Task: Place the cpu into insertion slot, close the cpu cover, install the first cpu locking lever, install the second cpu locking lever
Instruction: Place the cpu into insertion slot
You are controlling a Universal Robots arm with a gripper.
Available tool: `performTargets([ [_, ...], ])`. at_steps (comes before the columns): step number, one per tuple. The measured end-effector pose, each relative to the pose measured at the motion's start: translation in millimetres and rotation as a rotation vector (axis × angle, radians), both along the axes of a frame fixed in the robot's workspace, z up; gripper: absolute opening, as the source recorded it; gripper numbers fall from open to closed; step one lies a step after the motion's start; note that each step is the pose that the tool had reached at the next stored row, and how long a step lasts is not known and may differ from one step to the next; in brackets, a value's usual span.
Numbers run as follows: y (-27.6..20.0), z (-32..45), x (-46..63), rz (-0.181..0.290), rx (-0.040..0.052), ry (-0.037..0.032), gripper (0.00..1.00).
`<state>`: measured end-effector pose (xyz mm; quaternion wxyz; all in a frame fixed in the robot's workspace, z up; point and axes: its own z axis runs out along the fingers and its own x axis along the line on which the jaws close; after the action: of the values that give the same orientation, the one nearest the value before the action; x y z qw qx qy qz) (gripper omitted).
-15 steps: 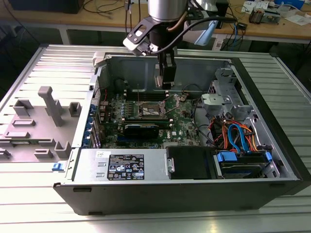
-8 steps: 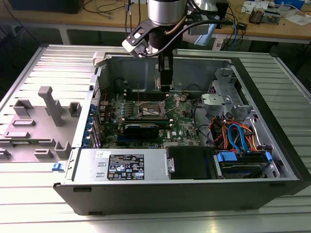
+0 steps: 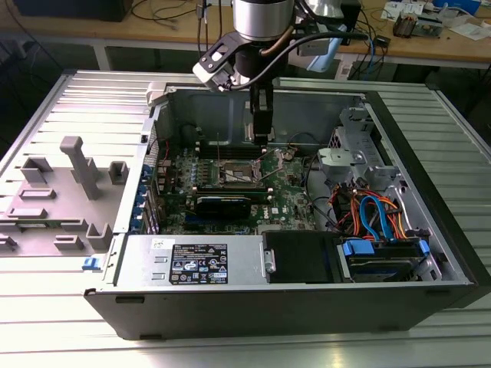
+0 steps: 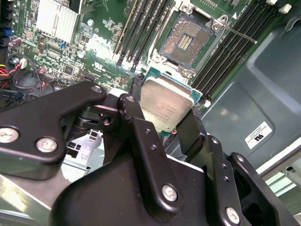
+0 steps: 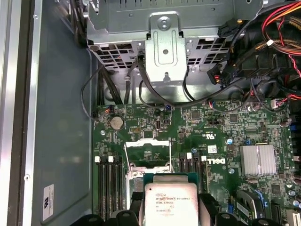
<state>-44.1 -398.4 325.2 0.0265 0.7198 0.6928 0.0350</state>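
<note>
My gripper [image 4: 162, 117] is clamped on the cpu [image 4: 164, 106] by opposite edges, clear of the open socket [image 4: 186, 40]. My arm [image 3: 262, 19] hangs straight down into the case [image 3: 322, 115].

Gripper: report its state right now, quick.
Gripper: shut on the cpu, which is not yet in the empty socket.
</note>
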Motion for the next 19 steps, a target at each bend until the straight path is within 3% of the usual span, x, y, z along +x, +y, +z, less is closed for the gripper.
performTargets([
  [9, 4.7, -3.5, 0.2, 0.0, 0.0, 0.0, 0.55],
  [19, 4.8, -12.1, 0.1, 0.0, -0.0001, 0.0001, 0.55],
])
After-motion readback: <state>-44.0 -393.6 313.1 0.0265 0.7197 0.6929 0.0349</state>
